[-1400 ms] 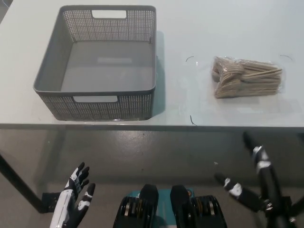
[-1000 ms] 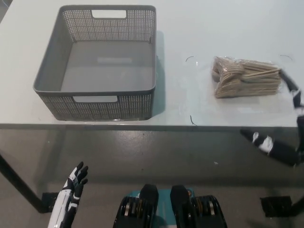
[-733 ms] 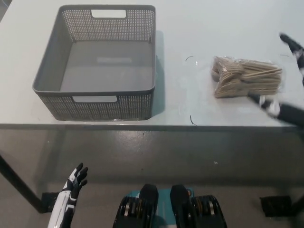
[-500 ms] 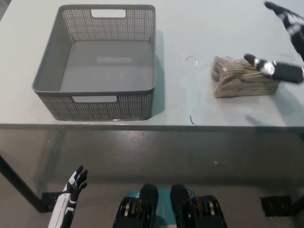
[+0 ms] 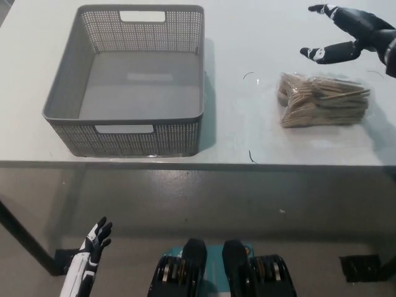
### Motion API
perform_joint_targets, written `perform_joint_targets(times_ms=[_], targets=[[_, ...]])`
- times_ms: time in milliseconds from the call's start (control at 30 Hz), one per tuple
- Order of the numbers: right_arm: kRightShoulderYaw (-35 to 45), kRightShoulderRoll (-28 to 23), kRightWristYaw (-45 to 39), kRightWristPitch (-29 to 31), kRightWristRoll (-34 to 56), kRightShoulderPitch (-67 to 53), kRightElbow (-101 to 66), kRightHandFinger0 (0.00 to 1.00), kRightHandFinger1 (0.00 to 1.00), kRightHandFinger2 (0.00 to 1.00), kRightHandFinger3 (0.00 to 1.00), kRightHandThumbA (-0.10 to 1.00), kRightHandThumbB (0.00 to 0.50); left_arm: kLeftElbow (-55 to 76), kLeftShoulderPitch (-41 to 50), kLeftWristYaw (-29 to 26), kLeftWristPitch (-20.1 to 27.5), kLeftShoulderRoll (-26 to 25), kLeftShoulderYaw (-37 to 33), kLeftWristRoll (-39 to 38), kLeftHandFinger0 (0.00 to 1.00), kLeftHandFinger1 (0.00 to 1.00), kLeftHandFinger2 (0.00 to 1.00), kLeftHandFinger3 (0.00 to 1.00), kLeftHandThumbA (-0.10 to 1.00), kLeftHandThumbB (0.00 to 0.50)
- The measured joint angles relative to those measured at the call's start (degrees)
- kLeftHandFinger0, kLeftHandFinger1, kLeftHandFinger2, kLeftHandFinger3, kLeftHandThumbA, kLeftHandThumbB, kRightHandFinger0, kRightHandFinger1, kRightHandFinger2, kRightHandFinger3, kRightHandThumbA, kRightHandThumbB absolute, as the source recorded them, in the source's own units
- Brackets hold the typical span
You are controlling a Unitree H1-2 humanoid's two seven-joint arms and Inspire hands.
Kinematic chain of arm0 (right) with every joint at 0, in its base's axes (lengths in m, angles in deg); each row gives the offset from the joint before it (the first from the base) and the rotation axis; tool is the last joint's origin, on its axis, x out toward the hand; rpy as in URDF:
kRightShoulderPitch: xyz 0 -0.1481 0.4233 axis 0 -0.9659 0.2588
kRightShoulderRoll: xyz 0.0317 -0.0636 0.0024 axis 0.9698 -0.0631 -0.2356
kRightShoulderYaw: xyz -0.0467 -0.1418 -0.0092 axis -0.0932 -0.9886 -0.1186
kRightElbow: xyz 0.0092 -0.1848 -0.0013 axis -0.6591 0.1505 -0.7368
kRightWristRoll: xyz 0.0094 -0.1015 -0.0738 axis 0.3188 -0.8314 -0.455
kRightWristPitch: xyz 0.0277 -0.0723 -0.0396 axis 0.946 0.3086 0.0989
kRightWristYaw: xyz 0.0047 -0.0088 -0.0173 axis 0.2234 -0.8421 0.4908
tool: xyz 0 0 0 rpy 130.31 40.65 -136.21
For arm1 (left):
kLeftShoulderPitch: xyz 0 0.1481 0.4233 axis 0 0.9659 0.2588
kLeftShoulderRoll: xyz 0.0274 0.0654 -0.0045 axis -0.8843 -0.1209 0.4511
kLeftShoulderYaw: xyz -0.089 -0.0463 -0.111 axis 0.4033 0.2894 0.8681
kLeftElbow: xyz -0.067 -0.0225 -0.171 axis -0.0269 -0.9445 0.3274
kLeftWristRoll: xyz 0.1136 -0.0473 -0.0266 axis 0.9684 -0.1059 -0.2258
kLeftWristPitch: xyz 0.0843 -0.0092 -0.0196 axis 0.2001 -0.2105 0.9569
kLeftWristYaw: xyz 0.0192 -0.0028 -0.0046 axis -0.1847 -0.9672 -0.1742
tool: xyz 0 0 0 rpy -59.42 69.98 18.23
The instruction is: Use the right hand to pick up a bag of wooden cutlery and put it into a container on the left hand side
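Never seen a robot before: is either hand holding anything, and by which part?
Nothing is held. The right hand is open, beyond the bag of wooden cutlery; the left hand rests low, also open.

1. No text, label, brand name or number can be read anywhere in the head view.
2. The clear bag of wooden cutlery (image 5: 323, 99) shows no print that can be read.
3. The grey basket (image 5: 74, 108) has plain walls with no lettering.
4. The tabletop (image 5: 247, 37) has a few thin dark curved marks (image 5: 247, 75); they do not form letters.
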State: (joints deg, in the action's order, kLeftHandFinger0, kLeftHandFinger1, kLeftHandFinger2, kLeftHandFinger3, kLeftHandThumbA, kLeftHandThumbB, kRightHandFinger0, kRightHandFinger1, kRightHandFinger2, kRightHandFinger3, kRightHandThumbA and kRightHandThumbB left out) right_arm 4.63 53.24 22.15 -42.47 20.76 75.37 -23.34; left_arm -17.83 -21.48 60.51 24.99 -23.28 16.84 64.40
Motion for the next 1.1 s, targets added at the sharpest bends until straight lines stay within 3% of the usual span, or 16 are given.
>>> perform_joint_targets(times_ms=[433, 900, 1100], targets=[[-5.93, 0.82, -4.21, 2.89, -1.24, 2.77, 14.47, 1.00, 1.00, 1.00, 1.00, 0.68, 0.500, -1.10, -1.06, 0.12, 0.41, -0.62, -0.24, 1.99, 1.00, 1.00, 1.00, 1.00, 0.94, 0.190], [-7.40, 0.80, -7.96, 3.46, -2.20, 3.09, 14.86, 1.00, 1.00, 1.00, 1.00, 0.68, 0.500, -2.03, -1.16, 0.30, 1.10, -0.79, -0.65, 3.19, 1.00, 1.00, 1.00, 1.00, 0.90, 0.196], [-7.98, 0.80, -8.69, 3.97, -2.43, 3.09, 15.77, 1.00, 1.00, 1.00, 1.00, 0.68, 0.500, -2.14, -1.36, 0.42, 1.20, -1.08, -0.91, 3.49, 1.00, 1.00, 1.00, 1.00, 0.88, 0.177]])
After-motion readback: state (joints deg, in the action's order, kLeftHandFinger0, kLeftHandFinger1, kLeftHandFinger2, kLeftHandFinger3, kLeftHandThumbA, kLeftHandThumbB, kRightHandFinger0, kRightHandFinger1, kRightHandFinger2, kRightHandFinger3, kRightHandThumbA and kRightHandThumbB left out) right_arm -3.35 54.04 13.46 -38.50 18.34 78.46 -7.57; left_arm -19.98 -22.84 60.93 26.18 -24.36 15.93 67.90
